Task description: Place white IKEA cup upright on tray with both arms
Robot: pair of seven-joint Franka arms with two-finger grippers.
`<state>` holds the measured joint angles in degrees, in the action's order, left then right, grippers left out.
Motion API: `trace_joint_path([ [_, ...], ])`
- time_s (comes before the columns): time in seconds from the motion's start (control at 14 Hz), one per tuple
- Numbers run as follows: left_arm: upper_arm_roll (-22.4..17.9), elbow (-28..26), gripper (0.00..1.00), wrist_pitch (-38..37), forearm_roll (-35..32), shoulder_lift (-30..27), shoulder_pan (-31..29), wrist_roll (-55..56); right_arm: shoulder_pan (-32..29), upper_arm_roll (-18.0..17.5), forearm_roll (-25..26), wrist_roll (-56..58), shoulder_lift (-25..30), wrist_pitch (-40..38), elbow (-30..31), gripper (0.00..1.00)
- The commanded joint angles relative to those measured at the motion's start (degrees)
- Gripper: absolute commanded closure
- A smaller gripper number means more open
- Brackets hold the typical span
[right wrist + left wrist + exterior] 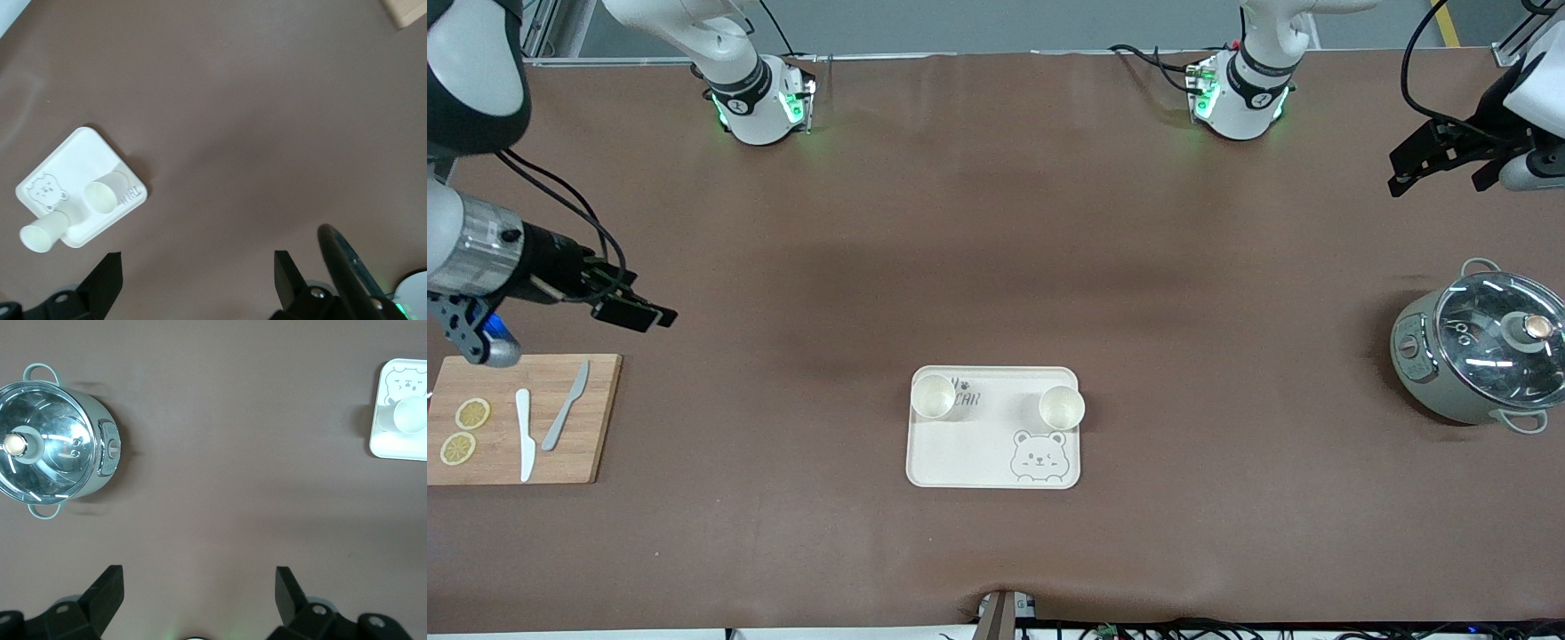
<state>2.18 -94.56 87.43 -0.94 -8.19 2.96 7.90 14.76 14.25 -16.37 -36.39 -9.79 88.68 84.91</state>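
The cream tray (978, 449) with a grey bear drawing lies in the middle of the table. Two white cups stand upright on it, mouths up. One cup (934, 396) is at the tray's corner toward the right arm's end, the other cup (1062, 407) toward the left arm's end. My right gripper (640, 309) is open and empty over the table beside the cutting board. My left gripper (1440, 167) is open and empty over the table at the left arm's end. The right wrist view shows the tray (73, 157) and both cups (103, 197). The left wrist view shows the tray's edge (400, 447) and one cup (408, 415).
A wooden cutting board (591, 427) with two lemon slices, a white knife and a grey knife lies at the right arm's end. A grey-green pot with a glass lid (1480, 356) stands at the left arm's end and shows in the left wrist view (53, 440).
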Motion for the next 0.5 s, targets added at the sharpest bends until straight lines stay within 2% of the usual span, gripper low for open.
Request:
trace_joint_path([
  [0.0, -0.16, 0.43, 0.0, -0.95, 0.15, -0.34, 0.02, -0.95, -0.08, -0.63, 5.89, 7.18, 7.66, 1.06, 8.32, 0.0],
  [0.21, -0.16, 0.95, 0.0, -0.94, 0.41, -0.34, 0.03, -0.95, -3.93, -0.54, 7.05, 20.77, 8.91, 1.32, 9.13, 0.0],
  [0.43, -0.25, 1.4, 0.0, -0.94, 0.5, -0.34, -0.06, -1.04, -6.84, -0.63, 11.52, 34.96, 8.82, 1.06, 8.43, 0.0],
])
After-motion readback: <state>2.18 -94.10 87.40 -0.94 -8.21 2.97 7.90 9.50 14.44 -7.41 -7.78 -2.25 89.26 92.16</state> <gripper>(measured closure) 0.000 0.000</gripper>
